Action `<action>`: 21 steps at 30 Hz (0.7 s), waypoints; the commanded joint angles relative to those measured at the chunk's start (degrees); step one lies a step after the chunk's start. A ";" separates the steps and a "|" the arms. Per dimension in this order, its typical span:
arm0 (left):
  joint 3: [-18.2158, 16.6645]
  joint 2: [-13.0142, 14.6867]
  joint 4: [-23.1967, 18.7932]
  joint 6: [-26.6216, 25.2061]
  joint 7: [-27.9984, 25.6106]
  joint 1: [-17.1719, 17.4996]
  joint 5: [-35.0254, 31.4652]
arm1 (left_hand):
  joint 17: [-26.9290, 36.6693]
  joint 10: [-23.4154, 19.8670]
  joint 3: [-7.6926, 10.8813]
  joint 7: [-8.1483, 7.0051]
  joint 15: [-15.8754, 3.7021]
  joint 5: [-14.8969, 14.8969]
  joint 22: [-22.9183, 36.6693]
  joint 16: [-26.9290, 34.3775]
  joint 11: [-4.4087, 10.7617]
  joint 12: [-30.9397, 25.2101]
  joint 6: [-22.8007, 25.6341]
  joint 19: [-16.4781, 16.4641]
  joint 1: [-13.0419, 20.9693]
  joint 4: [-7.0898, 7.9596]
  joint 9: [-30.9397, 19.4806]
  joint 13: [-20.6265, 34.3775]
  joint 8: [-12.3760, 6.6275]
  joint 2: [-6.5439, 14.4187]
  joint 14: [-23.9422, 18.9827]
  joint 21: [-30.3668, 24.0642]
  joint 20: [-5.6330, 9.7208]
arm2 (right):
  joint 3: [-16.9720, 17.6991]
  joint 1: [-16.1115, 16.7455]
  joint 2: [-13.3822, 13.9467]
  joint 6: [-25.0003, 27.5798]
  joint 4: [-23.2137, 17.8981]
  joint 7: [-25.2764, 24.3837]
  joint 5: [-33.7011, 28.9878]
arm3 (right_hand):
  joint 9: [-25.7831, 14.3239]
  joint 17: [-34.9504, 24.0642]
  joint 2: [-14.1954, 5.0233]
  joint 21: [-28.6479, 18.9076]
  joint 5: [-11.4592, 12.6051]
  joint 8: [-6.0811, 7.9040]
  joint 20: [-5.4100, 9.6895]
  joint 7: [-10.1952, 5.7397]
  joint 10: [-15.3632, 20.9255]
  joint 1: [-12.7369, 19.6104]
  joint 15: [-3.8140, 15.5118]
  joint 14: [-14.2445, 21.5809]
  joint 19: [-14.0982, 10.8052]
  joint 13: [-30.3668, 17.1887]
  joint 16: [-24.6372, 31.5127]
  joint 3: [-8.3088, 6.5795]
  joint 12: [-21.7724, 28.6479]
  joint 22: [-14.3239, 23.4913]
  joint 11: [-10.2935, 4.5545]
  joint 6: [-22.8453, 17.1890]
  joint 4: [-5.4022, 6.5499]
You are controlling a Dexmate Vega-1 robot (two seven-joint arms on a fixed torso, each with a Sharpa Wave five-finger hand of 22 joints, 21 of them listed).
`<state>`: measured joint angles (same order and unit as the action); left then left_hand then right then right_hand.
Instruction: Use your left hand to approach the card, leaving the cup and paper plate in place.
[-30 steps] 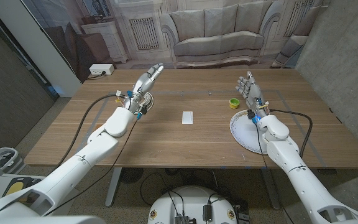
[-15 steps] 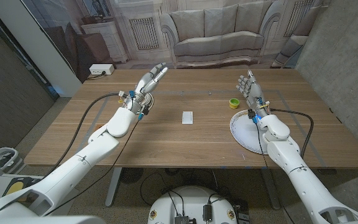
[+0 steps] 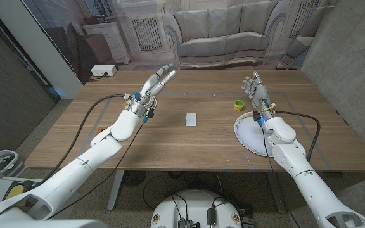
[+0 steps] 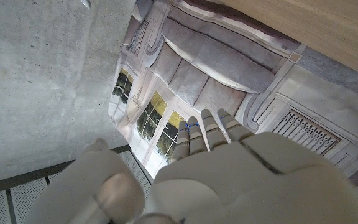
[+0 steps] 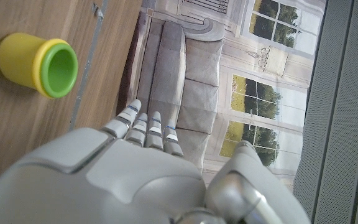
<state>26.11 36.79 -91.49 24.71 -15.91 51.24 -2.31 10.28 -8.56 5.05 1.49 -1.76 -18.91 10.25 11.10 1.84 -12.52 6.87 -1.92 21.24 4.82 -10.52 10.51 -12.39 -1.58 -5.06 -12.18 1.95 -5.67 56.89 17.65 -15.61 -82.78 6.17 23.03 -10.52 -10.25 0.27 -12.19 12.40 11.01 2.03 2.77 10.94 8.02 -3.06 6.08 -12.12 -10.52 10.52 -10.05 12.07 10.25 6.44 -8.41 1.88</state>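
- The left robot hand (image 3: 156, 83) is raised above the table (image 3: 170, 142), on its left half toward the far edge, fingers straight and spread, holding nothing.
- In the left wrist view the left robot hand (image 4: 229, 168) shows from behind, its fingers (image 4: 205, 132) extended side by side toward the sofa backdrop.
- The card (image 3: 191, 119) lies flat near the middle of the table, apart from the left robot hand, to its right and nearer the robot.
- The right robot hand (image 3: 256, 94) is held level over the far rim of the plate (image 3: 244, 133), fingers straight and empty.
- The cup (image 3: 238, 105) sits just beyond the plate, close beside the right robot hand.
- In the right wrist view the cup (image 5: 38, 65) is yellow with a green inside, and the right robot hand (image 5: 135, 174) is open.
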 commanded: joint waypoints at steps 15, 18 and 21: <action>1.26 1.53 -4.44 -5.31 -2.20 0.81 -5.38 | 0.18 -1.17 -0.33 0.08 -0.34 -0.54 0.12 0.40 0.42 -0.17 1.99 -0.88 0.95 -0.07 -0.22 0.32 -0.43 0.37 -0.86 -0.28 2.15 | -0.20 -0.36 -0.24 -1.30 1.13 0.98 0.76 | -0.26 -0.21 -0.33 0.21 -0.33 0.22 -0.13 0.05 0.55 0.26 0.00 0.53 -0.45 -0.11 0.20 -0.04 0.28 0.35 0.30 -0.54 -0.25; 1.53 1.75 -5.06 -6.29 -2.30 0.80 -6.13 | 0.18 -1.32 -0.35 0.04 -0.35 -0.57 0.13 0.36 0.23 -0.18 2.01 -0.92 1.02 -0.09 -0.22 0.33 -0.39 0.42 -0.87 -0.26 2.16 | -0.13 -0.22 -0.37 -1.10 1.03 0.85 1.04 | -0.26 -0.21 -0.34 0.22 -0.33 0.23 -0.15 0.02 0.56 0.26 -0.04 0.55 -0.46 -0.11 0.21 -0.03 0.28 0.35 0.30 -0.57 -0.27; 1.82 1.90 -5.34 -6.77 -2.00 0.64 -6.26 | 0.18 -1.30 -0.36 0.01 -0.36 -0.60 0.13 0.33 0.35 -0.14 2.04 -0.93 1.07 -0.11 -0.22 0.33 -0.37 0.45 -0.88 -0.25 2.13 | -0.12 -0.12 -0.32 -1.03 0.89 0.79 1.02 | -0.26 -0.21 -0.37 0.22 -0.33 0.24 -0.12 0.07 0.75 0.27 0.03 0.58 -0.49 -0.11 0.21 -0.02 0.34 0.35 0.36 -0.61 -0.29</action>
<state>27.07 37.95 -95.07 20.41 -18.27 51.98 -7.13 10.28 -9.28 4.88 1.64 -2.07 -19.09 10.25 11.10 2.14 -12.52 8.46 -2.42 22.07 4.65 -10.52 10.51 -12.39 -1.51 -5.37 -12.18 2.05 -5.73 56.66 17.48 -16.40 -82.05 6.80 23.74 -10.52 -10.25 0.27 -12.19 11.96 11.00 2.03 2.77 11.25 8.03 -3.06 6.08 -12.12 -10.52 10.52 -10.06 12.07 10.25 6.76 -8.41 1.89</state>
